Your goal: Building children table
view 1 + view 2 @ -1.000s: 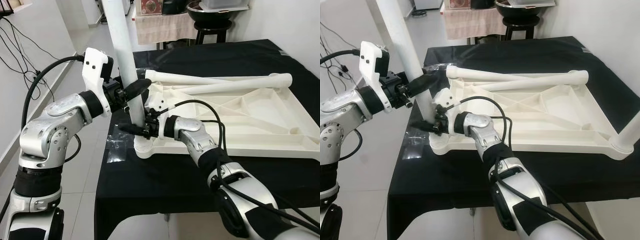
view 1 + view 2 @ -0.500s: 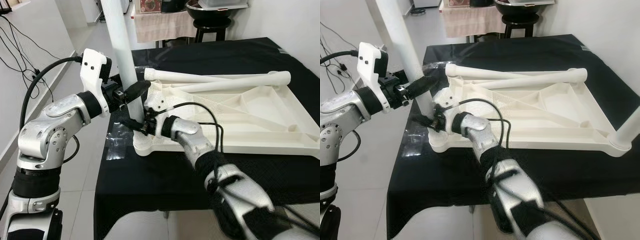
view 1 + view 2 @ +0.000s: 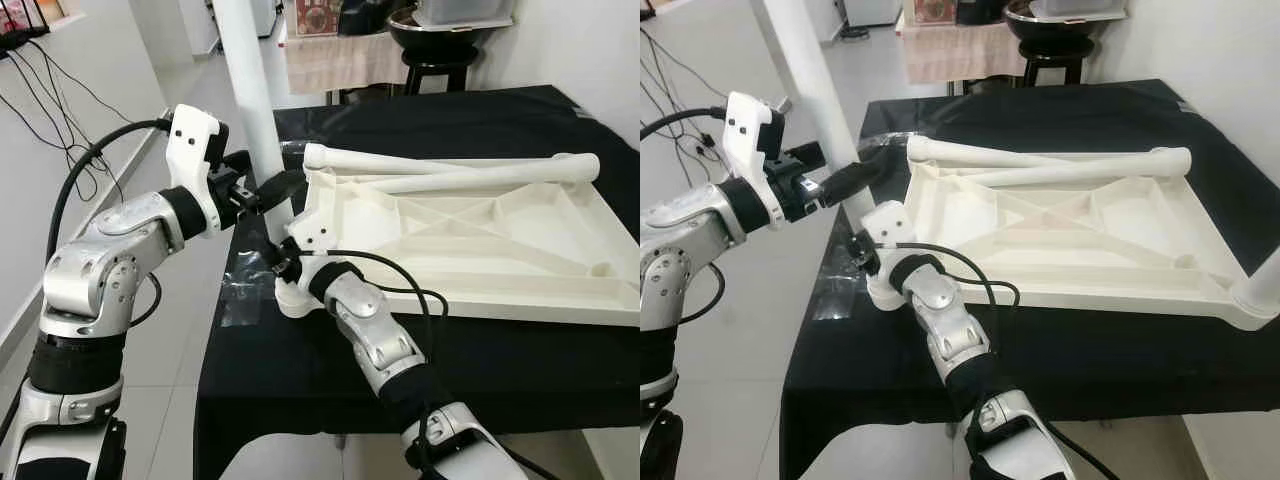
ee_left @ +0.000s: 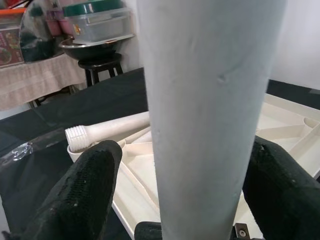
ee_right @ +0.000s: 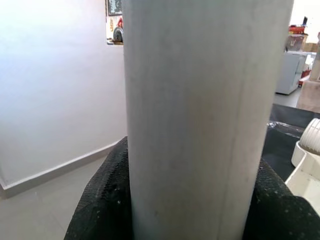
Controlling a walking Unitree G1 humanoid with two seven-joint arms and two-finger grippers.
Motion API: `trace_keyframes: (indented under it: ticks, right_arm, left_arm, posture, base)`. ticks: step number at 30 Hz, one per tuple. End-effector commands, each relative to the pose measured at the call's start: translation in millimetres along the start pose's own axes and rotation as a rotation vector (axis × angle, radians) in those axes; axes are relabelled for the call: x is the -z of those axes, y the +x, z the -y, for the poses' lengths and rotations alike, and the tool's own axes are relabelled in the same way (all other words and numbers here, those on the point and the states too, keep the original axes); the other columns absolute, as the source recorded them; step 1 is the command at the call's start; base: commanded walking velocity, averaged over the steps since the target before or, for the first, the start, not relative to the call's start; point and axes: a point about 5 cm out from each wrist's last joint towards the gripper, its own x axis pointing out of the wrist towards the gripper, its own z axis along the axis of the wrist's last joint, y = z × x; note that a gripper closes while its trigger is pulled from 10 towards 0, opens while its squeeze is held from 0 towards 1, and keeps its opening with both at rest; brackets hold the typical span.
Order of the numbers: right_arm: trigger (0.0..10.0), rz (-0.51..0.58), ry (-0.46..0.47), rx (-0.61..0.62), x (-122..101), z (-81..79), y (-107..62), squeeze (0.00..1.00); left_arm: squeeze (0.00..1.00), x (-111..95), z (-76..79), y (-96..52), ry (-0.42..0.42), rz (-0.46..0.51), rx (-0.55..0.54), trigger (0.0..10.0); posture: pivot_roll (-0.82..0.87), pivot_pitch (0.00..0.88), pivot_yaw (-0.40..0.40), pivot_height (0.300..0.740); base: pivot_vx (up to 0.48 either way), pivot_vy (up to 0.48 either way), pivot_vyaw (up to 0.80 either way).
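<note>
Standing upright in the near-left corner socket (image 3: 291, 297) of the upturned tabletop (image 3: 470, 240), the white table leg (image 3: 254, 110) is being clasped low by the right gripper (image 3: 275, 262), with the left gripper (image 3: 272, 186) open around it higher up.

**Head pair looking down, wrist cameras pressed up close**

Looking forward and down from the head onto the black-clothed table (image 3: 330, 350), both eyes sharing the upturned white tabletop (image 3: 480, 240) and standing leg (image 3: 255, 120). Peering along each gripper's black fingers (image 4: 85, 195) from the wrists, very near that leg (image 5: 205, 115), left wrist facing the tabletop, right wrist facing a white wall (image 5: 55, 85)
</note>
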Motion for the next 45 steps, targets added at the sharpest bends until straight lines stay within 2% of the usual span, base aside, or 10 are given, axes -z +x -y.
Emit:
trace_keyframes:
  ticks: [1, 2, 3, 13, 14, 15, 16, 25, 26, 45]
  right_arm:
    - [0.0, -0.125, 0.066, -0.054, 18.9, -39.8, 3.1, 0.0]
    - [0.0, -0.125, 0.066, -0.054, 18.9, -39.8, 3.1, 0.0]
    - [0.0, -0.127, 0.068, -0.052, 17.5, -41.6, 2.2, 0.0]
    - [0.0, -0.118, 0.064, -0.074, 16.4, -41.2, -0.2, 0.0]
    - [10.0, -0.104, 0.058, -0.079, 15.4, -29.5, 1.1, 0.0]
    - [10.0, -0.104, 0.058, -0.079, 15.4, -29.5, 1.1, 0.0]
    - [10.0, -0.108, 0.075, -0.13, 15.9, -21.6, 1.8, 1.0]
    - [10.0, -0.043, 0.043, -0.488, 10.2, 16.5, -7.1, 1.0]
    - [10.0, -0.049, 0.023, -0.497, 8.8, 21.3, -6.1, 0.0]
    - [0.0, -0.031, 0.073, -0.553, -6.6, 31.1, 9.4, 0.0]
  left_arm:
    - [0.0, 1.9, -1.9, -3.3, 0.006, -0.015, -0.003, 10.0]
    - [0.0, 1.9, -1.9, -3.3, 0.006, -0.015, -0.003, 10.0]
    - [0.0, 2.0, -1.4, -4.1, 0.005, -0.015, 0.004, 0.0]
    - [0.0, 0.1, 1.1, -3.0, 0.029, -0.01, 0.04, 0.0]
    - [0.0, 0.2, 2.1, -2.3, 0.029, -0.008, 0.044, 0.0]
    - [0.0, 0.2, 2.1, -2.3, 0.029, -0.008, 0.044, 0.0]
    - [0.0, 0.3, 2.4, -2.4, 0.028, -0.007, 0.045, 0.0]
    - [0.0, 3.6, 6.5, -3.4, 0.02, -0.006, 0.058, 0.0]
    - [0.0, 3.6, 7.1, -3.6, 0.018, -0.006, 0.06, 0.0]
    - [0.0, 4.0, 10.5, -6.3, 0.014, -0.014, 0.067, 0.0]
  posture:
    - [0.01, 0.073, 0.062, 0.74]
    - [0.01, 0.073, 0.062, 0.74]
    - [0.01, 0.072, 0.062, 0.74]
    - [0.01, 0.063, 0.062, 0.74]
    - [0.01, 0.062, 0.062, 0.74]
    - [0.01, 0.062, 0.062, 0.74]
    - [0.01, 0.063, 0.061, 0.74]
    - [0.01, 0.063, 0.063, 0.74]
    - [0.01, 0.067, 0.064, 0.74]
    - [0.03, 0.089, 0.061, 0.74]
  base:
    - [0.0, 0.0, 0.0]
    - [0.0, 0.0, 0.0]
    - [0.0, 0.0, 0.0]
    - [0.0, 0.0, 0.0]
    - [0.0, 0.0, 0.0]
    - [0.0, 0.0, 0.0]
    - [0.0, 0.0, 0.0]
    - [0.0, 0.0, 0.0]
    - [0.0, 0.0, 0.0]
    - [0.0, 0.0, 0.0]
